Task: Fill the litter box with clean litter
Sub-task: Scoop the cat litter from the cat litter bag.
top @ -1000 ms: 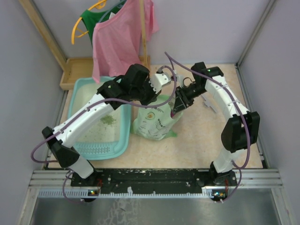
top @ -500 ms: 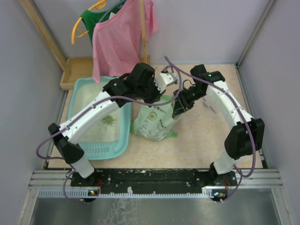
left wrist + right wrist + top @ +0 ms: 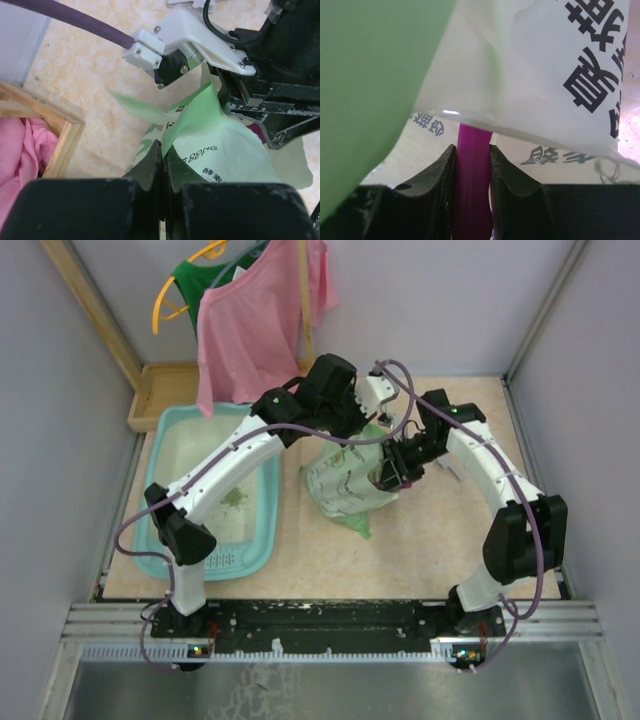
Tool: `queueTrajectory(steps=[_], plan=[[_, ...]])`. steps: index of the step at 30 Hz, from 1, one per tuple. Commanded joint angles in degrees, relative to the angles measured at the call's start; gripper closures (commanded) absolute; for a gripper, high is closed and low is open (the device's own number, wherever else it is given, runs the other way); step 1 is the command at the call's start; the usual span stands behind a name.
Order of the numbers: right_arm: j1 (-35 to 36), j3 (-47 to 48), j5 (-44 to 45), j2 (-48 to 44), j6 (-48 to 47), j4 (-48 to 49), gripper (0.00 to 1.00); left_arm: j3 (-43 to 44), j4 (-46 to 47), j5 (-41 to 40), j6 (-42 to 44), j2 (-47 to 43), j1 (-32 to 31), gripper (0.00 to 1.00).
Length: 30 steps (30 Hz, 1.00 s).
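- Found the litter box (image 3: 266,525) lying flat at the left of the table (image 3: 440,540), with its grille strip (image 3: 225,560) at the near end and the left arm stretched across above it.
- Saw only a small patch of clean litter (image 3: 232,498) on the whitish inner base, toward the near half, with a few loose granules around it and most of the base showing.
- Saw the pale green printed bag (image 3: 345,485) just to the right of the box, near it but not touching.
- Noted the left gripper (image 3: 162,157) at the mouth of the bag, with its fingers pressed tight together on a thin green flap of the bag's top edge.
- Noted the right gripper (image 3: 471,152) reaching in at the same mouth from the right side. Saw its two fingers part-way closed, one against each side of the magenta handle of the scoop (image 3: 474,135).
- Could not make out the scoop's bowl, which was hidden behind the bag's printed film in the right wrist view.
- Found both grippers close together at the top of the bag, the right one just beside the pinched flap in the left wrist view.
- Spotted a wooden tray (image 3: 160,390) in the far left corner beyond the box, with a pink garment (image 3: 250,330) hanging above it.
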Motion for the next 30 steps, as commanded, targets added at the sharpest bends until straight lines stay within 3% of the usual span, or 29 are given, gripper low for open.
queueTrajectory(steps=[1, 14, 25, 30], plan=[[-0.89, -2.5, -4.17, 2.91, 3.45, 4.01, 1.0, 11.5, 22.12, 2.87, -0.58, -3.19, -1.56, 1.0], [-4.26, 3.98, -5.66, 9.19, 5.44, 5.7, 1.0, 12.58, 21.09, 1.0, -1.41, -5.37, -4.25, 1.0], [-4.29, 7.28, -3.91, 9.81, 7.13, 5.95, 1.0, -6.85, 26.25, -7.48, 0.89, -17.24, -4.16, 1.0], [-4.24, 8.42, -2.49, 11.09, 8.06, 6.2, 1.0, -3.63, 24.17, -6.12, 0.83, -15.92, -4.18, 1.0]])
